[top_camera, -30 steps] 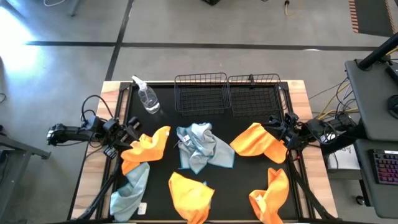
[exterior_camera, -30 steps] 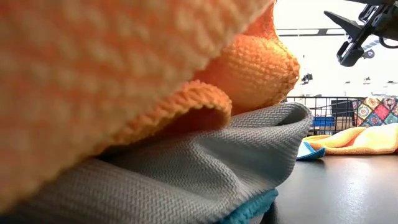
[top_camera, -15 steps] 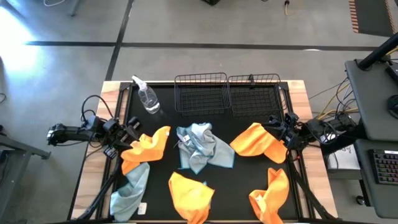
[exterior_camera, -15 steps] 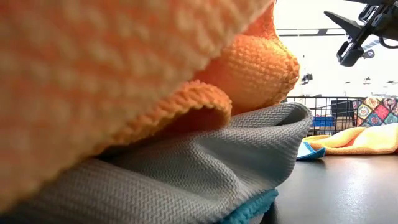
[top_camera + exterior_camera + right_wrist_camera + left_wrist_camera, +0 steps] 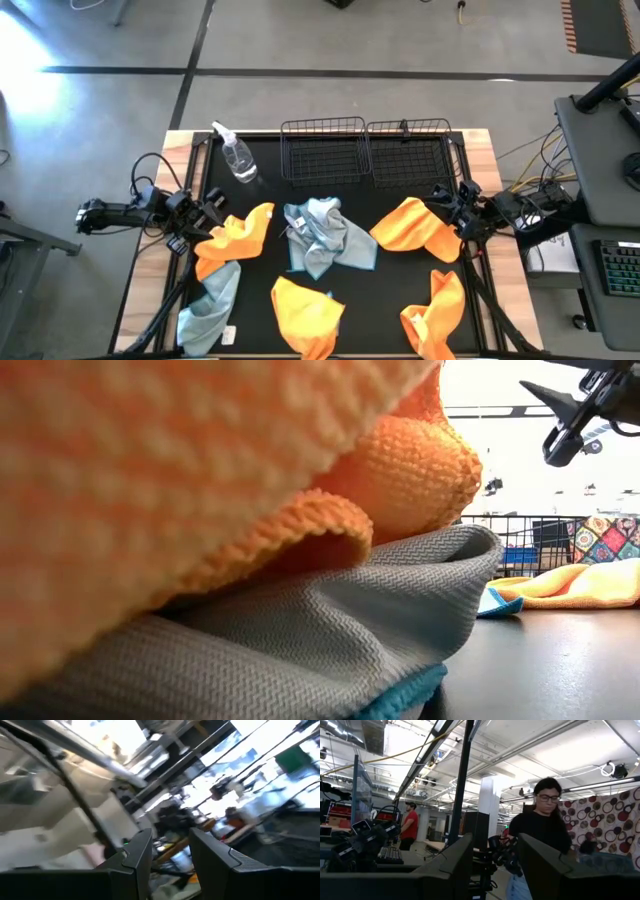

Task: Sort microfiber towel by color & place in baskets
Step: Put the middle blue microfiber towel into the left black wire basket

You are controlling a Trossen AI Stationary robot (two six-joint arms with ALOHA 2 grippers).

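On the desk's left edge, the left gripper is hovering just beside a crumpled bright orange microfiber towel, its jaws standing apart with nothing between them, as the left wrist view is showing through the gap to a person in dark clothing in the room beyond. Below that orange cloth, a pale blue-grey microfiber towel is lying near the desk's front left corner, and a clear plastic spray bottle is standing toward the back left. Moving rightward, a rumpled pale blue-grey towel with a teal edge is resting mid-desk, with another bright orange towel lying in front of it. Behind them, two black wire-mesh baskets are sitting side by side at the back edge, both holding nothing so far. Farther right, a spread orange towel is lying just beside the right gripper, whose jaws are likewise parted and gripping nothing, and a last orange towel is bunched near the front right corner.

Nothing is changing across the last second: both arms are staying motionless at the desk's sides, and every cloth is keeping its place. For the task, that seems to mean sorting is not yet under way; all six towels are waiting on the dark mat, and a first pick, likely of the orange cloth nearest either gripper, is still to come
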